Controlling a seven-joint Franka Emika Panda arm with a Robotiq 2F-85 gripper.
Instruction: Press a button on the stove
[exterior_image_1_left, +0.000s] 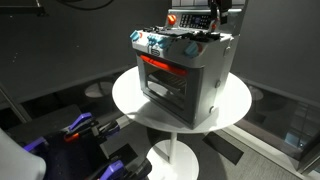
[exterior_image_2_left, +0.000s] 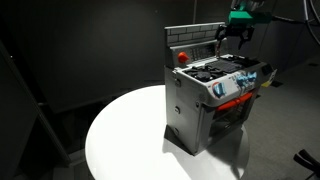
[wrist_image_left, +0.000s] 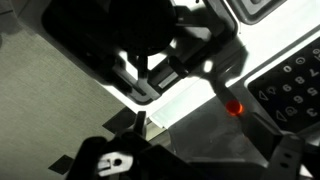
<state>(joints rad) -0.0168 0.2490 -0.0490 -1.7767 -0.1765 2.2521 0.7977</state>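
Here a round white table (exterior_image_1_left: 128, 100) fills the middle of the scene in both exterior views, and the stove (exterior_image_1_left: 205, 78) stands upright on top of it, towards the table's rim in an exterior view (exterior_image_2_left: 188, 112). It is a small silver-grey toy oven, with a red-lit glass door (exterior_image_1_left: 160, 76) on its front and a raised back panel (exterior_image_2_left: 195, 38) behind the cooktop. The gripper (exterior_image_2_left: 233, 40) hangs over the rear of the cooktop, just in front of that back panel and near one end of it, on the far side from the door; whether it touches the stove cannot be told. In that exterior view its two dark fingers (exterior_image_2_left: 221, 36) seem to stand apart with nothing held between them, though the picture is small. A row of blue-and-white knobs (exterior_image_2_left: 245, 80) runs along the front edge, well below the gripper. A small red button (exterior_image_2_left: 182, 57) sits at the panel's other end, apart from the gripper, and the dim, blurred wrist view shows it (wrist_image_left: 233, 108) beside a dark keypad.
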